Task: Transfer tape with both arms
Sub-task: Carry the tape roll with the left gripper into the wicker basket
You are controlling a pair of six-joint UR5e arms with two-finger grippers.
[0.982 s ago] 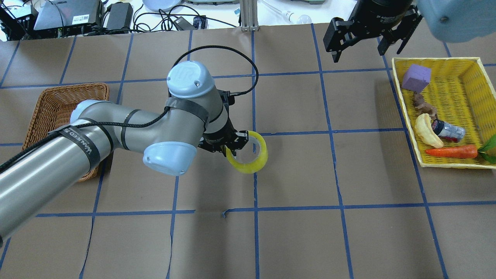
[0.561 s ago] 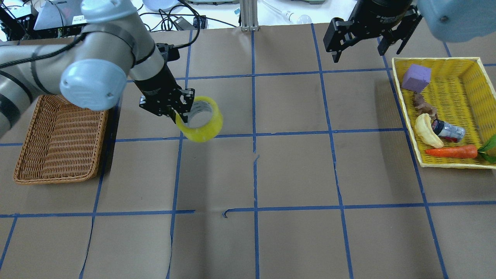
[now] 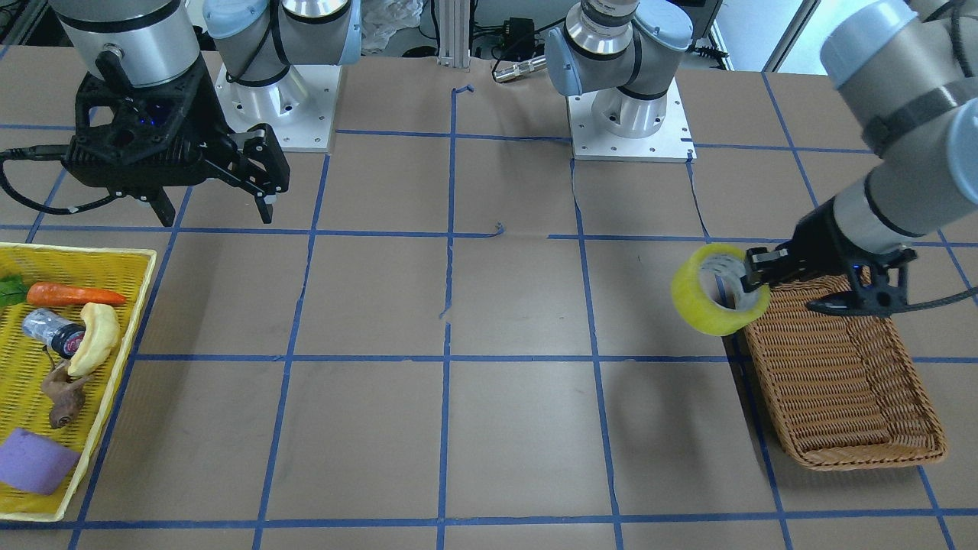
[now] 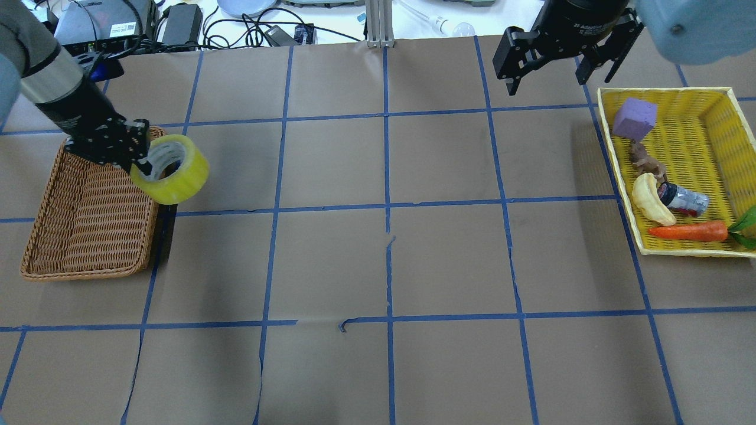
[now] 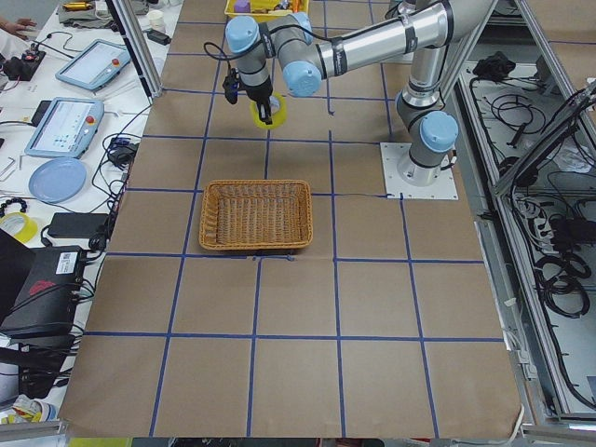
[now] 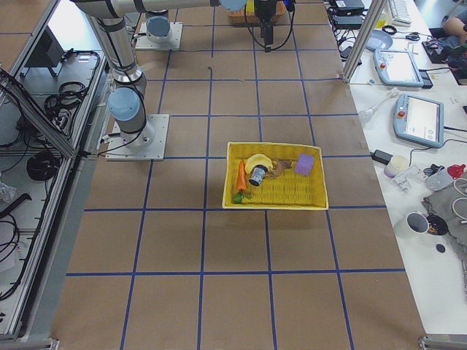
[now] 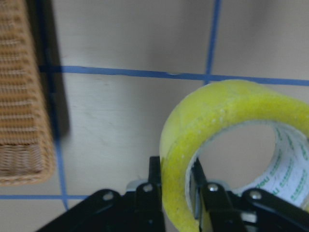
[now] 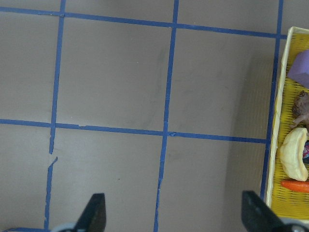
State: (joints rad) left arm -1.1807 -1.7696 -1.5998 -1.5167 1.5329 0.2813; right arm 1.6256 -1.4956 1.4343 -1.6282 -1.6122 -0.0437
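1. The tape (image 4: 170, 168) hangs above the table (image 4: 449, 260), at the wicker basket's (image 4: 82, 273) rim.
2. The left gripper's (image 4: 140, 158) jaws pinch the roll's wall, one finger inside the core.
3. The right gripper's (image 4: 546, 79) jaws gape wide, empty, near the yellow basket (image 4: 717, 136).

I see a wicker basket (image 4: 88, 236) on the worktop (image 4: 449, 260), and a yellow basket (image 4: 717, 127) holding a carrot (image 4: 688, 231), banana (image 4: 649, 199) and purple block (image 4: 635, 118)
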